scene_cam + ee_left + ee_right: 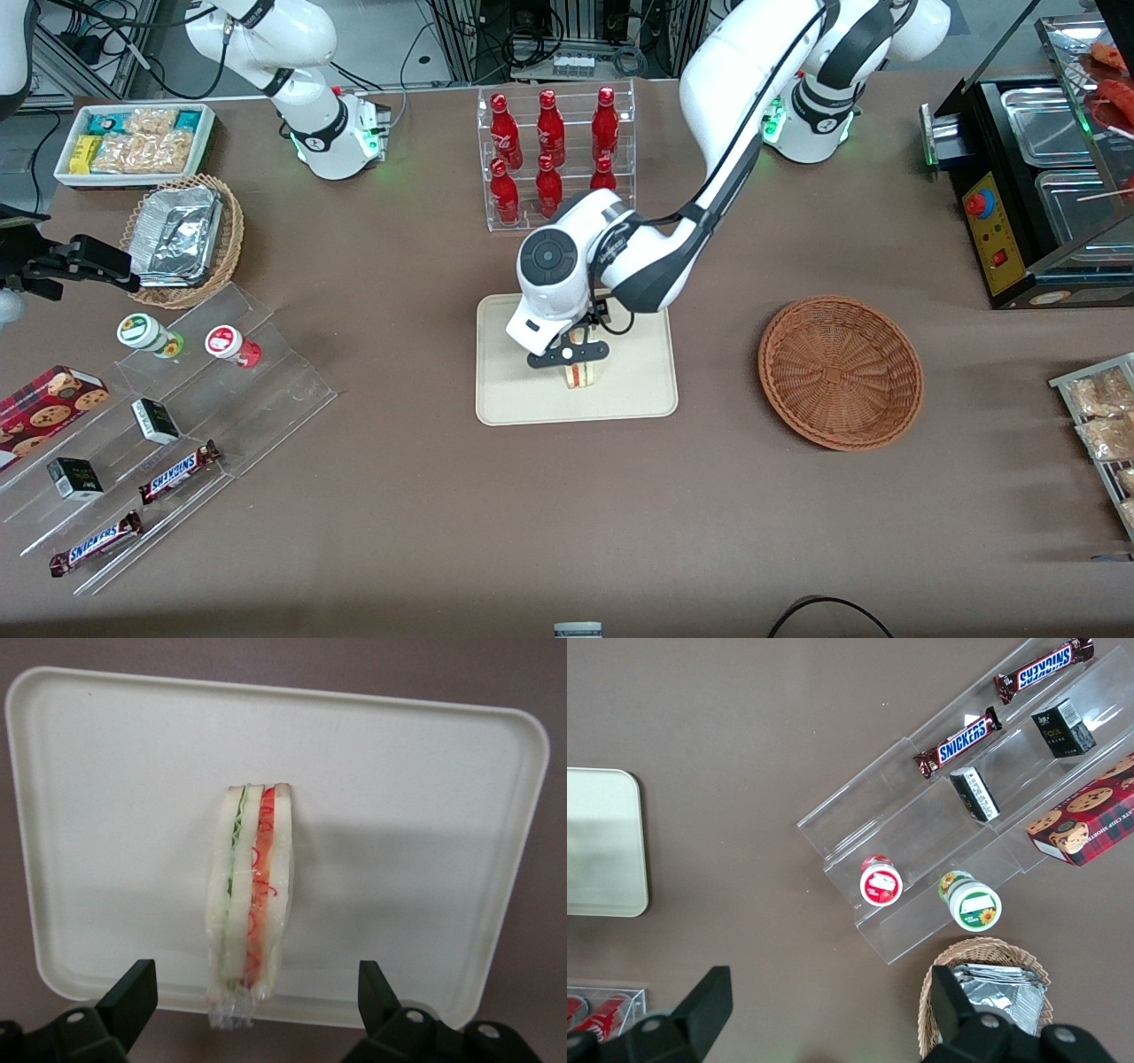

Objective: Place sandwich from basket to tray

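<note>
I saw a brown cloth-covered table (399,496) under even light. Past its edge farthest from my front camera ran cables (532,27) (dark, tangled) and metal framing.

— Which colours do you see on the sandwich (246,904)?
— You see pale bread, green and red-orange layers. The tray (425,815) is cream, the basket (840,370) reddish-brown woven, the gripper (571,354) black.

Brown table (399,532) bearing a cream tray (638,394) at centre, left gripper (571,353) poised over it with fingers spread; reddish wicker basket (840,372) at 3 o'clock of the tray, rack of red bottles (556,159) at 12, foil-filled wicker basket (182,239) and white snack bin (133,142) toward 10, clear stepped display (266,399) at 8
</note>
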`<state>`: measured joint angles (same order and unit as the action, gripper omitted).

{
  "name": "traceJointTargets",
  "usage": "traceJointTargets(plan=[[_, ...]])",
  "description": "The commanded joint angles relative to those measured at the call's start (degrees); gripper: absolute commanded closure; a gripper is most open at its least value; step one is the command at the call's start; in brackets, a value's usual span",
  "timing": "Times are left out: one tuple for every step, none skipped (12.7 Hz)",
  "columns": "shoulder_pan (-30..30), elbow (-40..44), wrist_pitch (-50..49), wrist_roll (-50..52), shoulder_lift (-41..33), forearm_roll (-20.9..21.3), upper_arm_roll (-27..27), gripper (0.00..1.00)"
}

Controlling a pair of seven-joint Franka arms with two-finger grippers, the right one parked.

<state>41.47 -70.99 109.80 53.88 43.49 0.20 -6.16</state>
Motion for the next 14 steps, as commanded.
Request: traceJointTargets(plan=[[-0.60, -0.64, -3.26, -0.18, -4.11, 0.59, 0.45, 0.00], [-2.08, -0.64, -4.67, -2.53, -5.25, 0.24, 0.36, 0.00], [-3.58, -0.73, -5.55, -5.60, -6.39, 0.07, 0.28, 0.00], [-4.72, -0.91, -6.60, -9.37, -7.71, 0.06, 0.28, 0.00], [-6.21, -1.17, -7.83, -13.59, -8.85, -0.28, 0.28, 0.00], [-8.05, -1.34, -9.50, -17.46, -10.17, -0.29, 0.28, 0.00], [-8.86, -1.69, -11.34, -18.45, -11.14, -0.11, 0.36, 0.00], [-10.69, -2.39, -13.01, -18.90, -12.54, -0.11, 0.36, 0.00], [-13.23, -3.36, -13.38, -19.43, -13.95, -0.29, 0.28, 0.00], [-15.17, -4.67, -13.82, -21.52, -15.53, -0.81, 0.19, 0.00], [-16.67, -6.25, -14.34, -25.46, -16.93, -0.99, 0.19, 0.00], [-18.17, -8.01, -14.61, -28.54, -18.69, -0.99, 0.27, 0.00], [-20.53, -9.59, -14.61, -30.40, -20.27, -0.99, 0.28, 0.00], [-21.60, -10.91, -14.61, -32.42, -21.51, -0.99, 0.28, 0.00]])
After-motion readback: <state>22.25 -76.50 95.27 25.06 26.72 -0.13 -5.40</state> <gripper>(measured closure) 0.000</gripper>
